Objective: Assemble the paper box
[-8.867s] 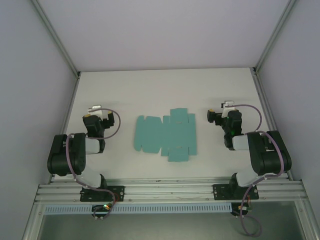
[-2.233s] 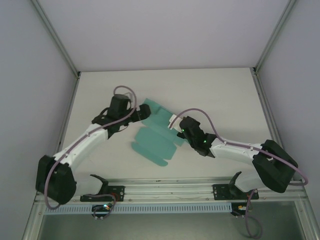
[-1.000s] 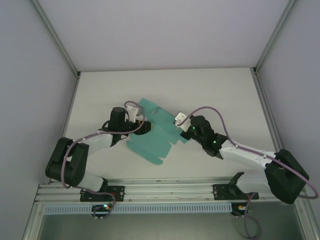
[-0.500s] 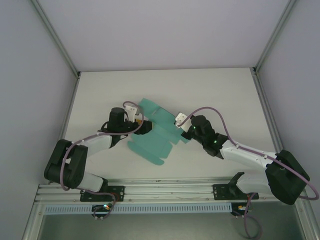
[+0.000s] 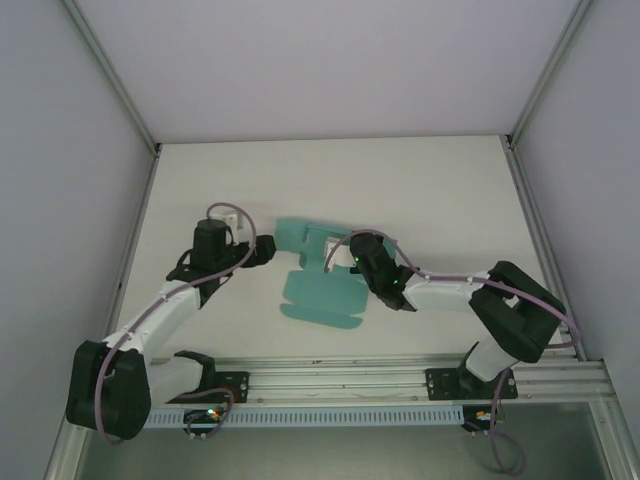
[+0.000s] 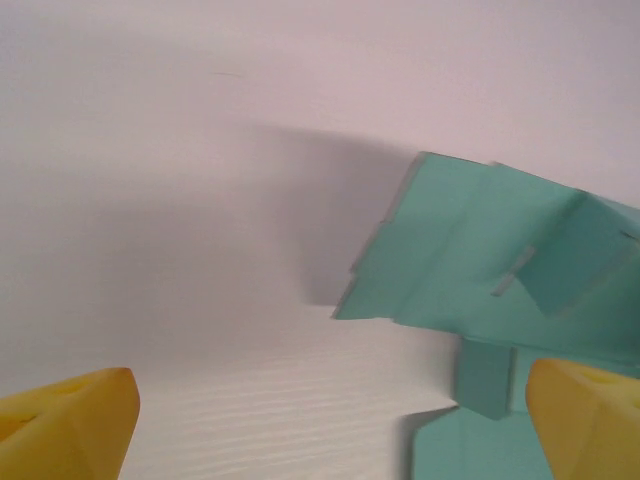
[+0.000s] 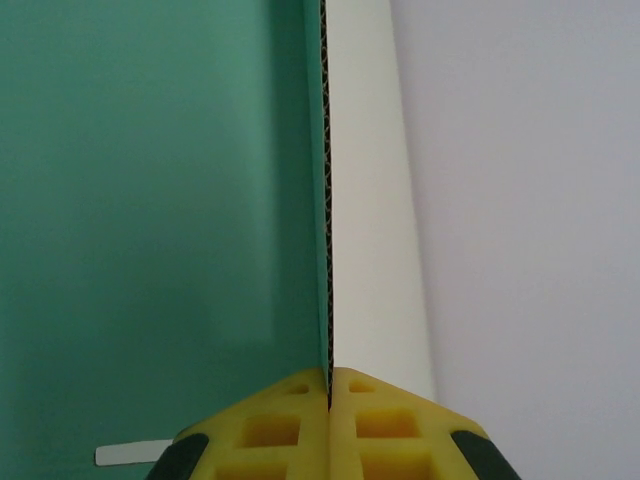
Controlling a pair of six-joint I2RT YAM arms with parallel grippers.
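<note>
Freshly opened, the left tool [image 6: 325,425] sits left of the paper box [image 5: 320,295]; only the right tool [image 7: 329,385] pinches its flap.

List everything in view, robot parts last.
paper box: one, teal, partly folded sheet, mid-table
table: one, white, beneath everything
walls: three, pale grey, left, back, right
frame rail: one, silver, near edge
left arm, right arm: one each, black and white, reaching in from the rail
left gripper: one, yellow pads, open, left of the box
right gripper: one, yellow pads, shut on a raised box panel's edge
</note>
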